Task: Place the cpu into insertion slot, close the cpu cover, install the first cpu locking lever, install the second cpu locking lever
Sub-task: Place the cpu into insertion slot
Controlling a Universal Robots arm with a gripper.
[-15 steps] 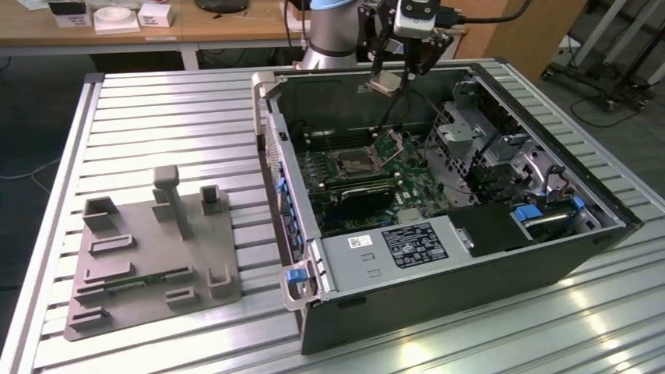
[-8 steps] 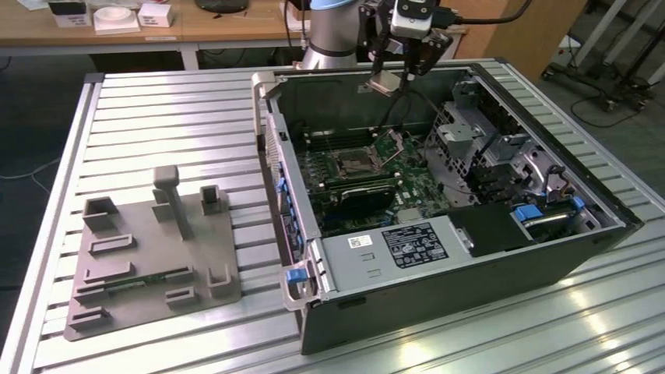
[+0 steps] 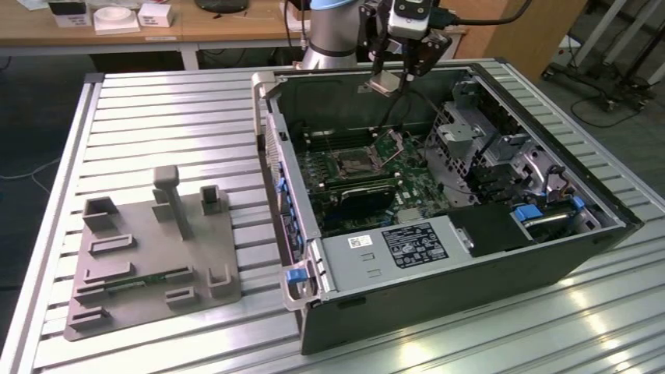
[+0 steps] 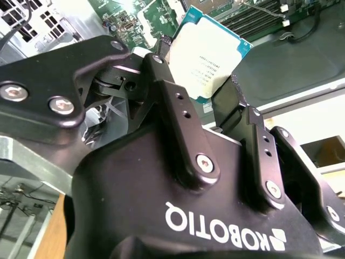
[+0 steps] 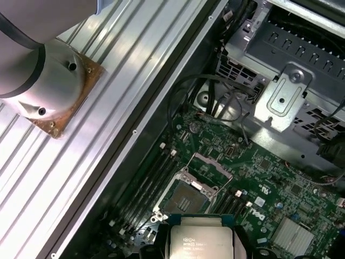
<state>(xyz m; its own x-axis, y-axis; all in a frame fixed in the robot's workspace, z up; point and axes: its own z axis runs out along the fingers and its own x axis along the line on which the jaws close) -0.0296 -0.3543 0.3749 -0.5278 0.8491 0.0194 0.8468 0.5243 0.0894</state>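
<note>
The hand (image 4: 198, 73) is clamped on the cpu (image 4: 211, 51), gripping it by two opposite edges. Well below the hand sits the insertion slot (image 5: 186, 200), uncovered, with its cpu cover (image 5: 213, 163) swung up.

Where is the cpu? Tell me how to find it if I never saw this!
Find the big open computer case on the ribbed metal table. Over it hangs the black gripper, shut on the cpu. It is the small flat square chip with a silvery face and green rim, unlike the dark insertion slot on the board below.
</note>
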